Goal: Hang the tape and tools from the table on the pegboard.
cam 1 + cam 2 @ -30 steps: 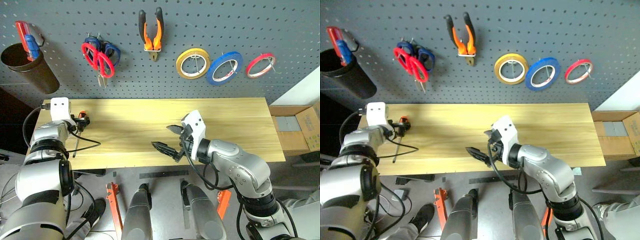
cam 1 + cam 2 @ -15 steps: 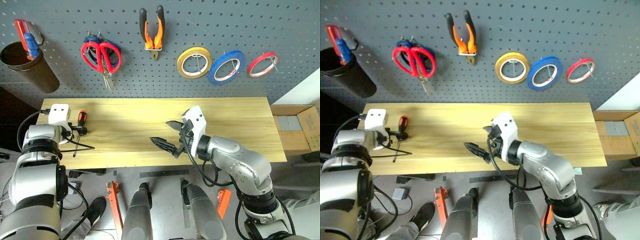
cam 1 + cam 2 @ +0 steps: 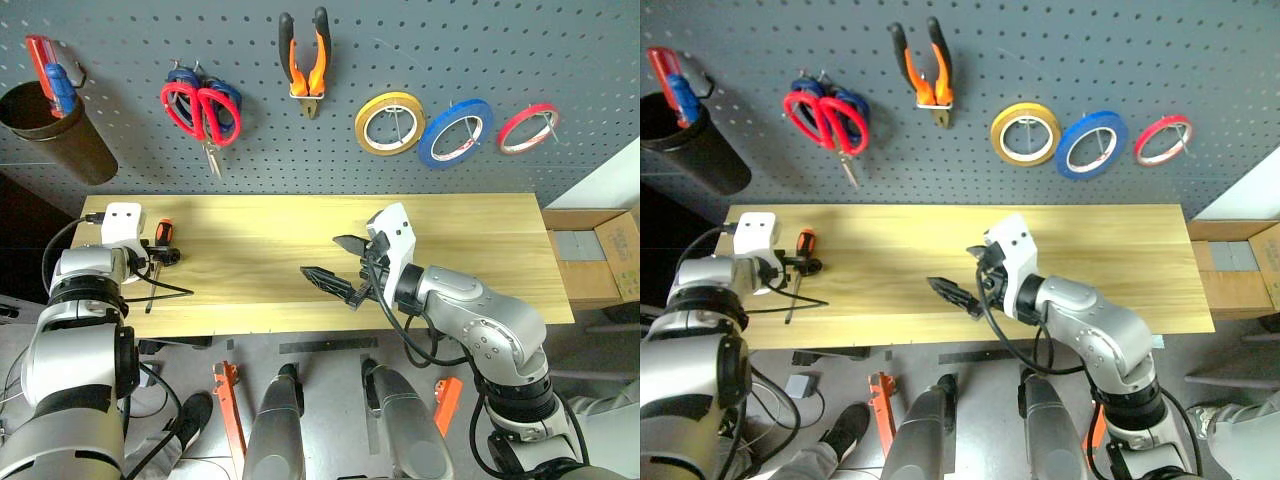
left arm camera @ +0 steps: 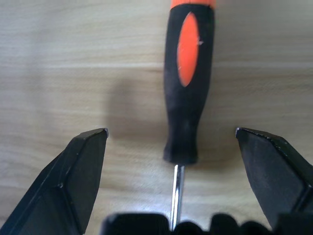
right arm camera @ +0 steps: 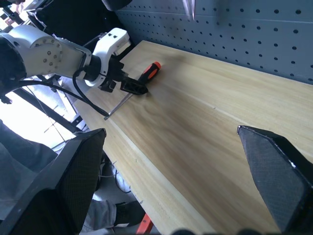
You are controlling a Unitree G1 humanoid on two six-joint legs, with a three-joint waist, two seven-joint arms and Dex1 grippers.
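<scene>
Pegboard [image 3: 560, 60] above the table [image 3: 480, 225] already carries blue tape [image 3: 455, 133], pliers [image 3: 303, 62] and red scissors [image 3: 205, 108] — hung on hooks. Right gripper [image 3: 340, 268] idles over mid-table, jaws apart, empty. Left gripper [image 4: 171, 147] straddles the screwdriver [image 4: 188, 83] lying on the table's left end — jaws apart, positioned, it seems, to close on the handle.

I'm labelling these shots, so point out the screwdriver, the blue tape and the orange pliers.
screwdriver [image 4: 188, 73]: left wrist view, on the handle.
blue tape [image 3: 434, 150]: left eye view, on the ring's lower left band.
orange pliers [image 3: 318, 60]: left eye view, on one handle.
</scene>
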